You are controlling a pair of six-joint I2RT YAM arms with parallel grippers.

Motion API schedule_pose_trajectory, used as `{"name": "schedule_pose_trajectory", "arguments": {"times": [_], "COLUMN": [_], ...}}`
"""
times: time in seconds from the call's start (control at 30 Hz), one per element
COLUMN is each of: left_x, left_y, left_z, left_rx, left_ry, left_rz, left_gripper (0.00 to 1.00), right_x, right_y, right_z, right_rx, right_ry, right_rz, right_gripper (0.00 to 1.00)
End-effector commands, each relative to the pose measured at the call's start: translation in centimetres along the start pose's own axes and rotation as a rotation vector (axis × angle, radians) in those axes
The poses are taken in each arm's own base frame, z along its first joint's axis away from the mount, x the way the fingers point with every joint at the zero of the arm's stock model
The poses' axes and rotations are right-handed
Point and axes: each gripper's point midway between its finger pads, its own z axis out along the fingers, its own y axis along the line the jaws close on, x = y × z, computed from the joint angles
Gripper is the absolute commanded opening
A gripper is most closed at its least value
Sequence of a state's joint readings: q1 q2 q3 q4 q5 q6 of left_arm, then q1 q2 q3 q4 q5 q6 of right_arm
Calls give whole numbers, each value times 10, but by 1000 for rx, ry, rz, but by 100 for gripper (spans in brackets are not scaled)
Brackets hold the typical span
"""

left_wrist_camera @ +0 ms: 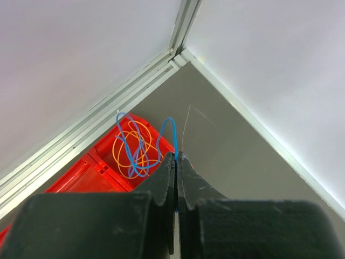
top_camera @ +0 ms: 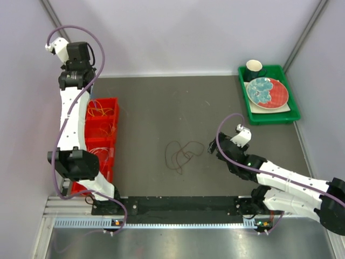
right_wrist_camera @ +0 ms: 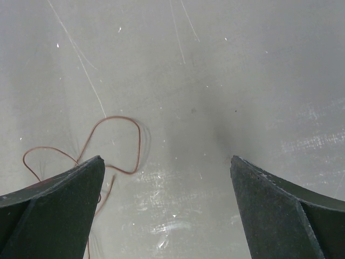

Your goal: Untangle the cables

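The left gripper (left_wrist_camera: 177, 156) is clenched on the blue cable (left_wrist_camera: 170, 120), high above the far compartment of the red bin (left_wrist_camera: 97, 167). There its loops seem to cross the orange cable (left_wrist_camera: 129, 159). I would lower it into the bin and let go. The right gripper (right_wrist_camera: 167, 162) is released, well right of the bin, just to the right of a reddish cable (right_wrist_camera: 121, 117).
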State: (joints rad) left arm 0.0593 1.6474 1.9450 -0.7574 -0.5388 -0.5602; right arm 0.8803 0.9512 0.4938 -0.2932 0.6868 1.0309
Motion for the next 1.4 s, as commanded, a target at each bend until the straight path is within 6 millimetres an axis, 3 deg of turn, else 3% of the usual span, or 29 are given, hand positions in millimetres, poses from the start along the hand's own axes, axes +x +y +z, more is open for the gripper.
{"name": "schedule_pose_trajectory", "arguments": {"times": [0.0,0.4,0.6,0.93,1.17,1.37], "left_x": [10,67,102,158,173,160], "left_y": [1,-1,11,27,11,-19], "left_z": [10,33,41,80,104,118], "left_rx": [11,42,22,-55,21,110], "left_ry": [-1,111,164,254,270,250], "left_rz": [-18,-11,-4,102,113,28], "left_gripper": [0,0,0,0,0,0], "right_x": [-18,-17,-16,-16,-17,-16], "right_y": [19,22,23,24,24,24], "right_z": [-3,-1,0,-1,-1,-1], "right_rx": [-37,-37,-31,-39,-44,-44], "right_ry": [-31,-28,-21,-20,-21,-21], "right_rz": [37,28,20,19,18,17], "right_gripper": [99,99,99,99,99,99]}}
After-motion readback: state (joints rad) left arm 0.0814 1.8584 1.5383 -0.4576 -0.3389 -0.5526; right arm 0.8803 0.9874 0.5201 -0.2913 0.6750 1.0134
